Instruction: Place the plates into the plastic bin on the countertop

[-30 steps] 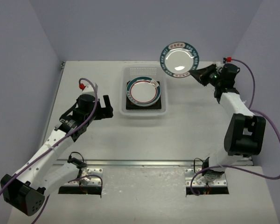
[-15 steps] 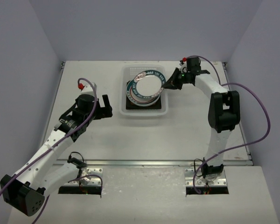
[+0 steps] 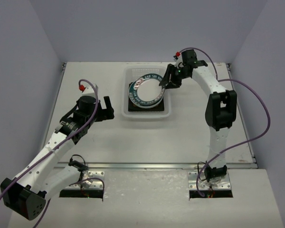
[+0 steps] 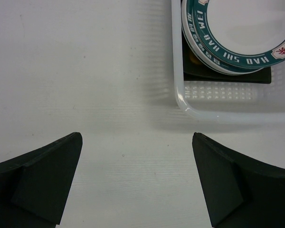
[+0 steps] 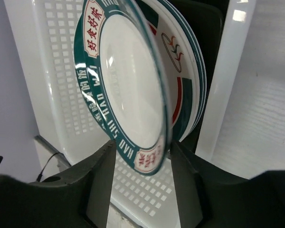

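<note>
The right arm rises from its base at the near edge, bends at the elbow and reaches left over the far right corner of the plastic bin (image 3: 147, 115). The right gripper (image 5: 142, 148) is letting go of the rim of a round teal-banded plate (image 5: 128, 90), its fingers opening. This plate is tilted, its edge by the right gripper lifted above the stack of round plates (image 5: 186, 71) already lying in the bin. A square dark plate (image 4: 228, 77) lies at the bottom of that stack.

The left arm stretches diagonally from the near left. The left gripper (image 4: 137, 175) hangs over the bare countertop (image 3: 194, 128), just left of the bin's left wall, with its jaws spread wide and nothing between them.

A second ago the right arm was folded out to the right, holding the plate over the far edge of the countertop, right of the bin, its face toward the camera. Half a second ago the plate had swung over the bin, steeply tilted. Now it leans lower and closer to the stack. The left arm has kept its place throughout.
</note>
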Controlling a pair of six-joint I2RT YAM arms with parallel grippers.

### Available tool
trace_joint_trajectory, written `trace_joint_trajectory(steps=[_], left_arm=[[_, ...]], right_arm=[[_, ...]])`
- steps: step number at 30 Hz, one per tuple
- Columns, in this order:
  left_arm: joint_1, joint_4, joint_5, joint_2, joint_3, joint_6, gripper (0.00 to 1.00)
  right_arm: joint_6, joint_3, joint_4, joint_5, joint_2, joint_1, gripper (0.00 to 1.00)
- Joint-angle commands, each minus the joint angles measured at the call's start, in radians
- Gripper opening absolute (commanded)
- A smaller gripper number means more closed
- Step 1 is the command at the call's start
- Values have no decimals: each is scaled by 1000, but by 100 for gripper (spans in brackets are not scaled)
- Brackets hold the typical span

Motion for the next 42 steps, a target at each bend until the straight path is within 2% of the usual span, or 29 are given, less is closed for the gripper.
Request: trace_joint_trajectory(steps=[1, 3, 4, 5, 8, 10, 15, 16, 18, 20, 21, 27, 29, 32, 36, 42], left_arm=[[10, 34, 5, -5, 12, -1, 100], [10, 33, 5, -5, 12, 0, 100], [10, 33, 5, -4, 12, 1, 100], [11, 34, 5, -3, 12, 1, 100], [10, 34, 7, -1, 12, 1, 100], [10, 32, 2, -2, 12, 1, 100], [22, 16, -88, 1, 21, -7, 100], [49, 12, -113, 6, 29, -11, 100], [111, 7, -138, 8, 42, -23, 100], [146, 6, -167, 8, 53, -31, 100], [147, 9, -184, 8, 56, -31, 100], [147, -3, -256, 55, 87, -22, 100], [147, -22, -284, 61, 110, -24, 100], [147, -42, -321, 33, 119, -33, 100], [145, -57, -378, -21, 106, -48, 100], [142, -25, -407, -120, 53, -44, 100]], right_arm=[[-93, 92, -115, 129, -11, 26, 77], [-99, 100, -122, 181, -20, 27, 85], [-106, 118, -132, 223, -33, 32, 94], [-111, 140, -146, 256, -37, 34, 99], [-135, 230, -224, 305, -8, 39, 99], [-140, 226, -230, 326, -25, 38, 99], [-181, -143, -42, 469, -303, 39, 99], [-197, -273, 22, 505, -418, 41, 99], [-236, -432, 121, 610, -626, 41, 99], [-257, -620, 134, 715, -789, 41, 99], [-262, -663, 121, 746, -851, 41, 99], [-262, -873, 29, 859, -1194, 43, 99], [-273, -968, 74, 821, -1344, 41, 99], [-300, -1042, 76, 743, -1487, 41, 99], [-290, -1065, 71, 716, -1585, 47, 99], [-303, -1098, 82, 739, -1618, 71, 99]])
